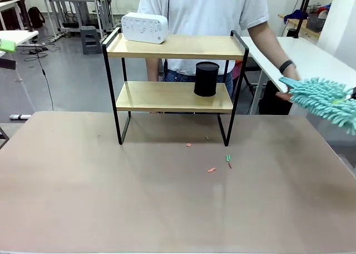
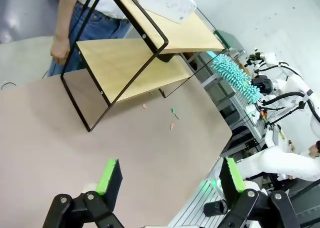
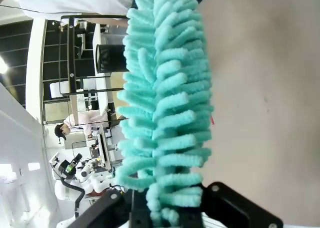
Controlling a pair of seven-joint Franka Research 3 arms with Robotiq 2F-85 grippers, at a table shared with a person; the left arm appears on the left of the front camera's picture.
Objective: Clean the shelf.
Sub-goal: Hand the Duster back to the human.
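Front view has the shelf (image 1: 174,76) sitting toward the far side of the brown table (image 1: 167,198), with a white box-like gadget (image 1: 144,27) on its top board and a black cylinder (image 1: 206,79) on the lower one, and a person standing right behind it. A few small scraps (image 1: 211,169) lie on the table just in front of the shelf's legs. Over in the left wrist cam, the left gripper (image 2: 167,180) is spread wide with nothing between its green pads (image 2: 107,175); the shelf is well beyond the fingertips, up and a bit to the left. The right gripper (image 3: 170,215) has a fluffy teal duster (image 3: 167,98) running straight out from between its fingers, looks clamped on the base, though the fluff hides the pads so I can't be sure. The shelf sits off to the left of that duster, far past the fingers.
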